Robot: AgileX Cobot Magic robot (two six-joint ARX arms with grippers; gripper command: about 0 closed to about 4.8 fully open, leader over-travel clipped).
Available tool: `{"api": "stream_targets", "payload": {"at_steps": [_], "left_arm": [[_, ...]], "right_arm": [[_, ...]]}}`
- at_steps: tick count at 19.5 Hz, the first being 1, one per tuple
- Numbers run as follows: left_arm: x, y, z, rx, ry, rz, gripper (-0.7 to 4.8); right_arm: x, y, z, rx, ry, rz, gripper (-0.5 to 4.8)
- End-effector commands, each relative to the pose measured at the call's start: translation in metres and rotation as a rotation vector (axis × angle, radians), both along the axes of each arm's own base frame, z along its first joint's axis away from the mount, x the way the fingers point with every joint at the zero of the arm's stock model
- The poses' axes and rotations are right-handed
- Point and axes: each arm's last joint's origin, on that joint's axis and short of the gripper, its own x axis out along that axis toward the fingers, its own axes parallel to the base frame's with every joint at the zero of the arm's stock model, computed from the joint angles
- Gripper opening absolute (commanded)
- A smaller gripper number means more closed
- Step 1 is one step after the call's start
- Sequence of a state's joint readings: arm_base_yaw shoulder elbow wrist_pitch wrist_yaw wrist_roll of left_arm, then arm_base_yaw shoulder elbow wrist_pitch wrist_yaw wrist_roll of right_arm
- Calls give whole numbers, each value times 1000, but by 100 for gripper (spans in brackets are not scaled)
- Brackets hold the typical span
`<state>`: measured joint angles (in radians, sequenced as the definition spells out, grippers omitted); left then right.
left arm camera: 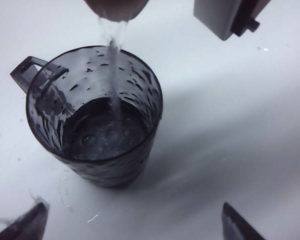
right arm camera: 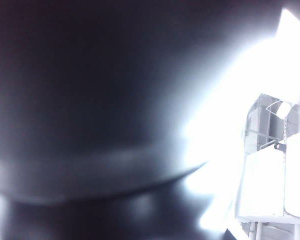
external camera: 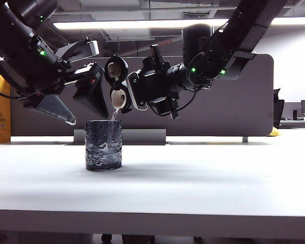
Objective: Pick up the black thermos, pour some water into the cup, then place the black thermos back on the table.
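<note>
Left of the cup (external camera: 103,145), the left gripper (external camera: 84,104) hung above the table (external camera: 193,183) with its fingers spread wide and nothing between them; in the left wrist view its dark fingertips (left arm camera: 25,225) stood well apart on either side of the cup (left arm camera: 97,120), clear of it. The cup, a short dark dimpled tumbler with a small handle, stood upright on the white table, part filled, its inner wall spotted with droplets. A thin stream of water (left arm camera: 115,60) fell into it from the pale spout (external camera: 118,98) just above its rim. That spout belonged to the black thermos (external camera: 142,89), tipped nearly level above and to the right of the cup with its flip lid (external camera: 116,69) swung open. The right gripper (external camera: 157,86), reaching in from the right of the cup, was clamped around the thermos body; its wrist view was almost filled by the blurred dark flask (right arm camera: 90,100), so the fingers themselves could not be made out there. Small splashes marked the table (left arm camera: 230,150) beside the cup. Behind the cup ran a grey partition panel (external camera: 229,101), with a strip light (external camera: 142,24) on the ceiling overhead.
</note>
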<state>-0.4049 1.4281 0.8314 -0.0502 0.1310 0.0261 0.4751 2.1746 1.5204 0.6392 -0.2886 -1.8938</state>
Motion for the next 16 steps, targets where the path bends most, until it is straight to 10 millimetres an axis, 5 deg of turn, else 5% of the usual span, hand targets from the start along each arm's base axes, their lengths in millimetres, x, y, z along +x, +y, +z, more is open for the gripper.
{"api": "stream_targets", "payload": {"at_steps": [1,16], "left_arm": [[0,0,2,-2,-6,-4,479],[-2,1,-1,31,25,-18,479]], "right_arm": [[-4,3,21,58,-113,11,139],[-6,8,21,22,-149,18,139]]}}
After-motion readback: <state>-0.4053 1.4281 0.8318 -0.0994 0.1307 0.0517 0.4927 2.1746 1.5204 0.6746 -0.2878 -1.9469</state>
